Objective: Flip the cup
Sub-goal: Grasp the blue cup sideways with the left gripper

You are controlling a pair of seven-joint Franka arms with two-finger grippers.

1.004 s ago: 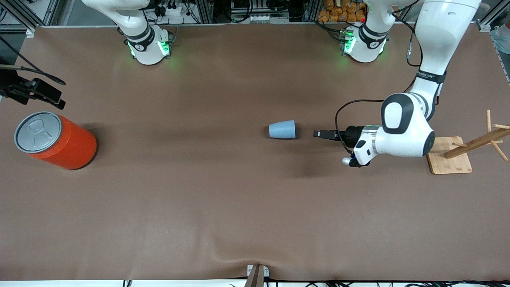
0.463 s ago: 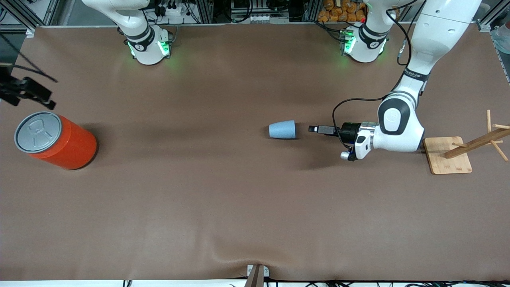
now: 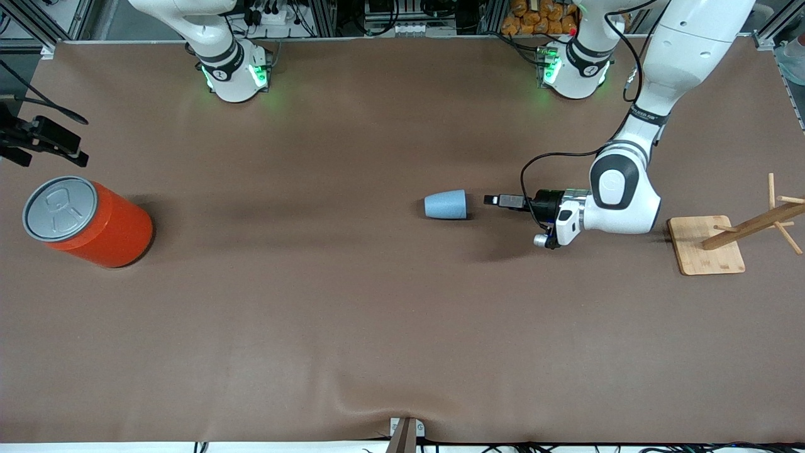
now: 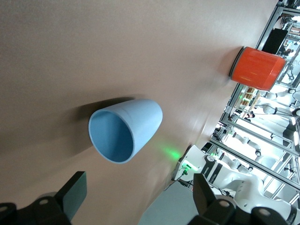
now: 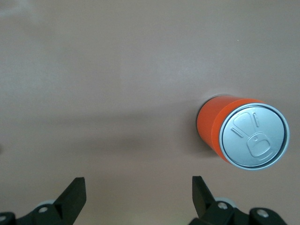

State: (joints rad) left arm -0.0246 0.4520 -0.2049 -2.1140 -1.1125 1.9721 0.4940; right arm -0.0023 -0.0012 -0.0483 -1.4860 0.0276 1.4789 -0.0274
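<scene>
Cup [image 3: 446, 204] on its side on the brown table [image 3: 314, 302], near mid-table, toward the left arm's end. Mouth pointing at 3 o'clock in the front view, straight at the left gripper [image 3: 497, 201]; narrow base at 9 o'clock. Light blue outside, darker blue inside, seen in the left wrist view [image 4: 125, 130].

Left gripper low over the table, lying level, tips at 9 o'clock, just beside the cup mouth but apart from it. Fingers [image 4: 74, 194] spread wide, nothing between them, touching nothing. Cup mouth framed between the two fingers in the left wrist view, a clear strip of table in between.

Right gripper [image 3: 39, 141] up in the air at the right arm's end, at 11 o'clock of the orange can [image 3: 88, 220] in the front view. Fingers [image 5: 75, 193] wide apart, holding nothing, touching nothing. Bare table under them in the right wrist view, can [image 5: 243, 133] off to one side.

Orange can upright, grey lid up, well apart from the cup. Wooden rack [image 3: 723, 242] on a square base at the left arm's end, roughly 3 o'clock of the left gripper.
</scene>
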